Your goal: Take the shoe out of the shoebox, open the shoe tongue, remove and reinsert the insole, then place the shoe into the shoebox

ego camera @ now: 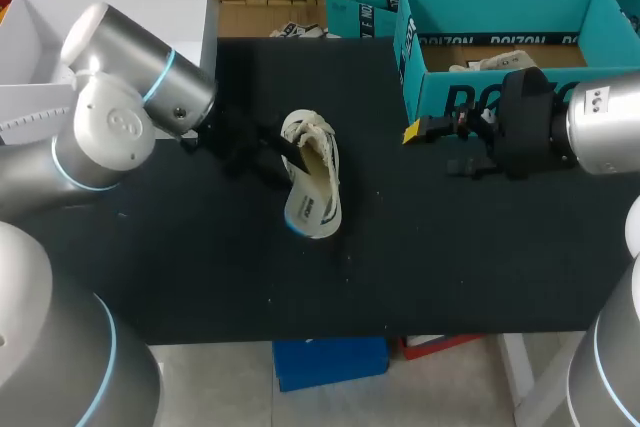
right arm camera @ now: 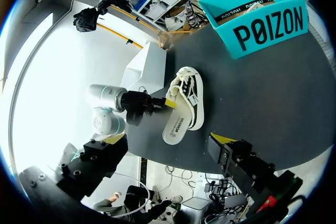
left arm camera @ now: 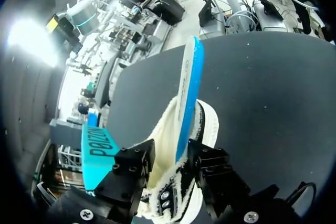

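A cream sneaker [ego camera: 322,152] with cream laces lies on the black table mid-view; it also shows in the right wrist view [right arm camera: 193,92]. Its insole [ego camera: 308,209], white on top and blue underneath, sticks out of the shoe toward the table's front. My left gripper [ego camera: 287,159] is shut on the insole's end at the shoe's opening. In the left wrist view the insole [left arm camera: 185,98] runs edge-on between the fingers of that gripper [left arm camera: 170,163], with the shoe [left arm camera: 207,129] under it. My right gripper [ego camera: 432,147] hangs open and empty in front of the teal shoebox [ego camera: 412,57], right of the shoe.
The teal shoebox [right arm camera: 262,24] holds another pale shoe [ego camera: 495,62]. A second teal box [ego camera: 362,2] stands behind it. A white box [ego camera: 120,7] sits at the table's back left. My left arm [right arm camera: 107,100] comes in low over the table's left side.
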